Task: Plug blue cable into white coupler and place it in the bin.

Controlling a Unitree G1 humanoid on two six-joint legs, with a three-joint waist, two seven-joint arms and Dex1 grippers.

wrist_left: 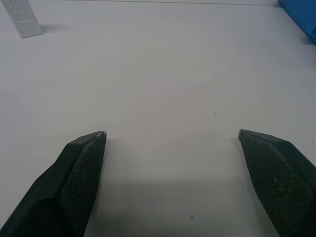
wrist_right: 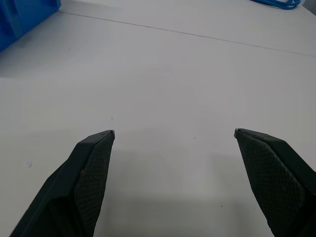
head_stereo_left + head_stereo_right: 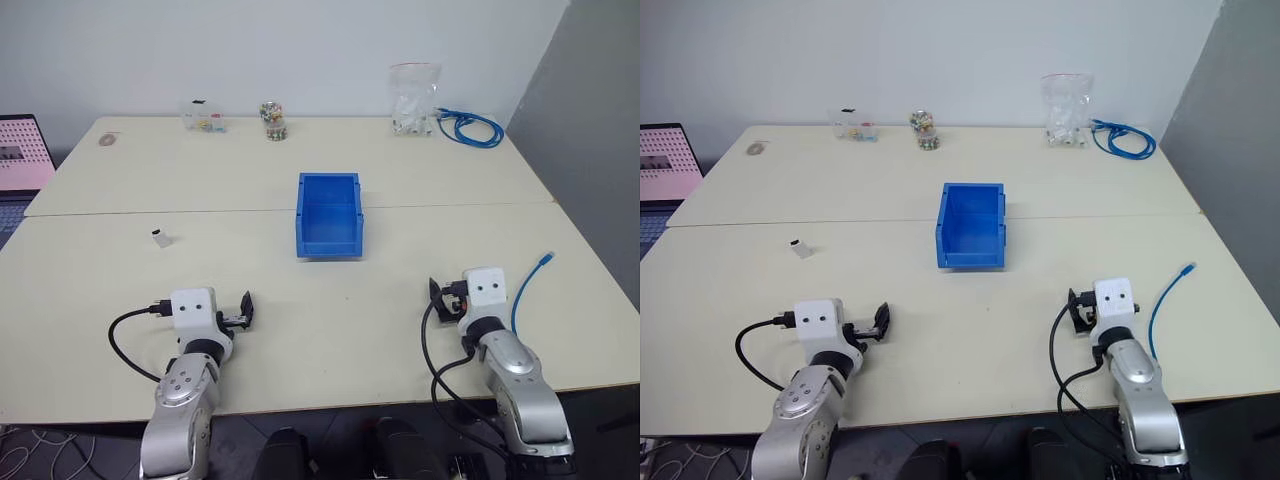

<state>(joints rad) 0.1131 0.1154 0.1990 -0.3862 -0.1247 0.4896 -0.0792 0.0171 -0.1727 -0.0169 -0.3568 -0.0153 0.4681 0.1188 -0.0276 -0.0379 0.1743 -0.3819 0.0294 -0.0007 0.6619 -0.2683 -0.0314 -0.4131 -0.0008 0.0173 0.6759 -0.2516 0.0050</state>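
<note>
The blue cable (image 3: 528, 290) is laid on the worktop (image 3: 400, 320) near the right edge, just right of the right claw (image 2: 173, 136). The white coupler (image 3: 160, 238) is seen at the left, well apart from the cable. The bin (image 3: 328, 215) is set at the middle, between them. The left claw (image 1: 172, 134) and the right claw are both spread wide, nothing being held.

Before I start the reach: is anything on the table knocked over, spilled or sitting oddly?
Nothing stands out. The blue bin sits upright mid-table with nothing visible inside, the white coupler lies alone to its left, and the blue cable lies loose near the right edge. Both the left hand and right hand are open and hold nothing.
</note>
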